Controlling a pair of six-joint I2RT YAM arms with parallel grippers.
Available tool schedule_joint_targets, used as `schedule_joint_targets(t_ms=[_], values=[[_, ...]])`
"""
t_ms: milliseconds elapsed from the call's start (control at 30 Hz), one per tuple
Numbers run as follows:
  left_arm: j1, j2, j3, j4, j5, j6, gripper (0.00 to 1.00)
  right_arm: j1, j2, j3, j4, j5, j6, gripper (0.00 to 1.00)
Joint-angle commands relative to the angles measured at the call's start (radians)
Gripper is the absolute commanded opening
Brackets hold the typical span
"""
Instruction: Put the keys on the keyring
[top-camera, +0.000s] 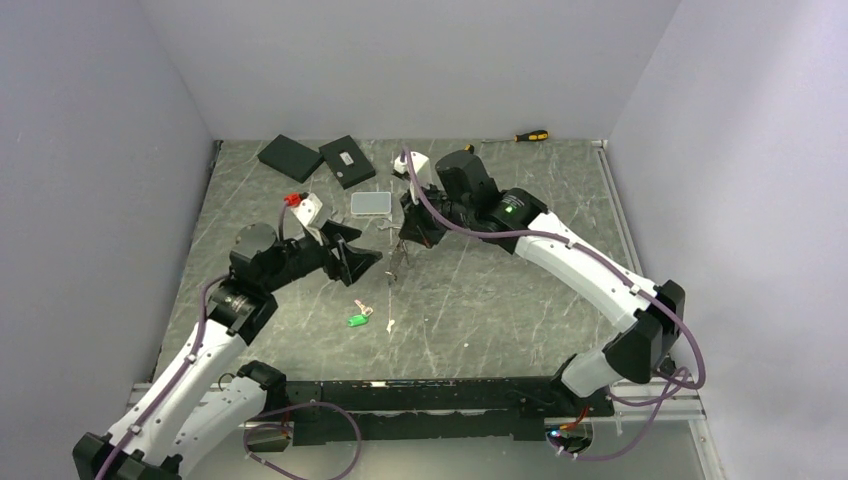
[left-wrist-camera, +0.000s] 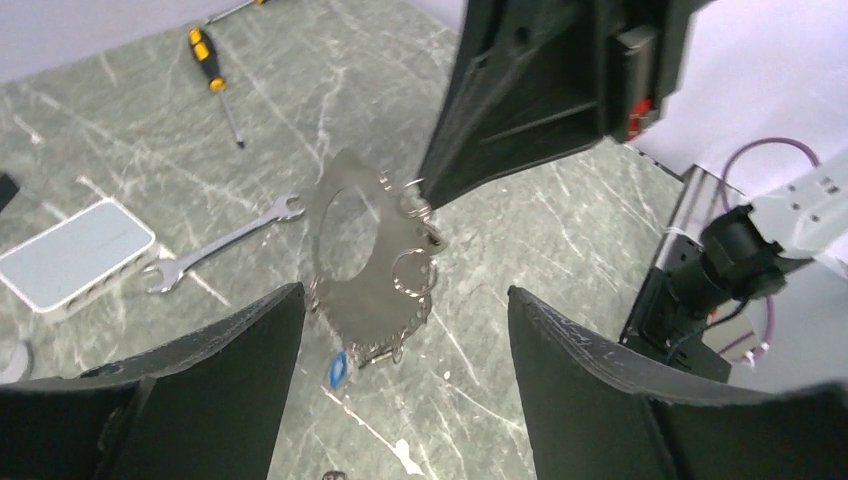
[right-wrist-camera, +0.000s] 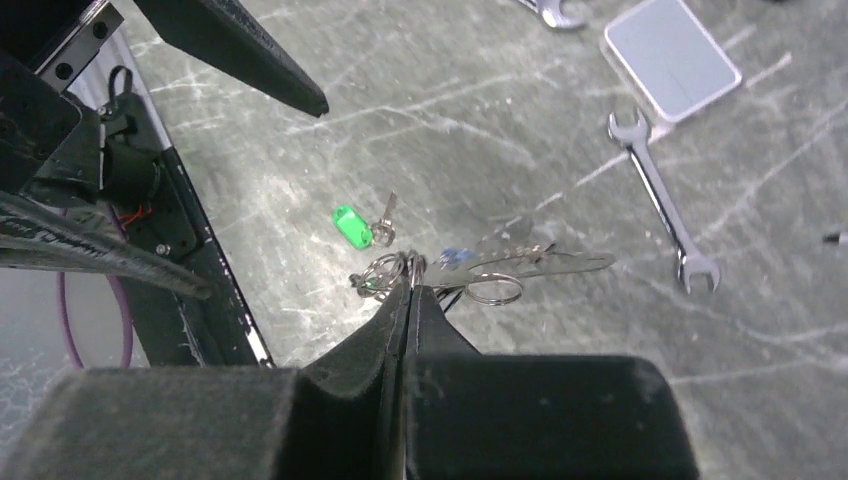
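the right gripper is pinched fully closed on the keyring, which hangs from it over the middle of the worktop. small rings and a blue-tagged key dangle from the keyring. the left gripper stands wide open and holds nothing, its fingertips just short of the hanging bunch (no contact shows). from above, a green-tagged key lies loose at about 7 o'clock of the ring, with a bare key near it. a spanner and a clear plastic box lie towards 11 o'clock.
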Motion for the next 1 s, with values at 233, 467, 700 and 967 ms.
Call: schedule_joint_targets(t_ms=[233, 467, 700, 967], values=[[-0.186, 0.133, -0.085, 0.282, -0.295, -0.072, 0.83, -0.001, 0.071, 0.158, -0.169, 0.150, 0.147, 0.00], [-0.289, 0.202, -0.191, 0.538, -0.373, -0.019, 0.91, -0.001, 0.066, 0.146, -0.183, 0.125, 0.184, 0.00], [-0.300, 0.235, -0.300, 0.774, -0.379, 0.005, 0.92, -0.003, 0.035, 0.144, -0.193, 0.136, 0.193, 0.00], [-0.323, 0.319, -0.350, 0.970, -0.387, 0.080, 0.79, -0.002, 0.037, 0.168, -0.214, 0.136, 0.200, 0.00]])
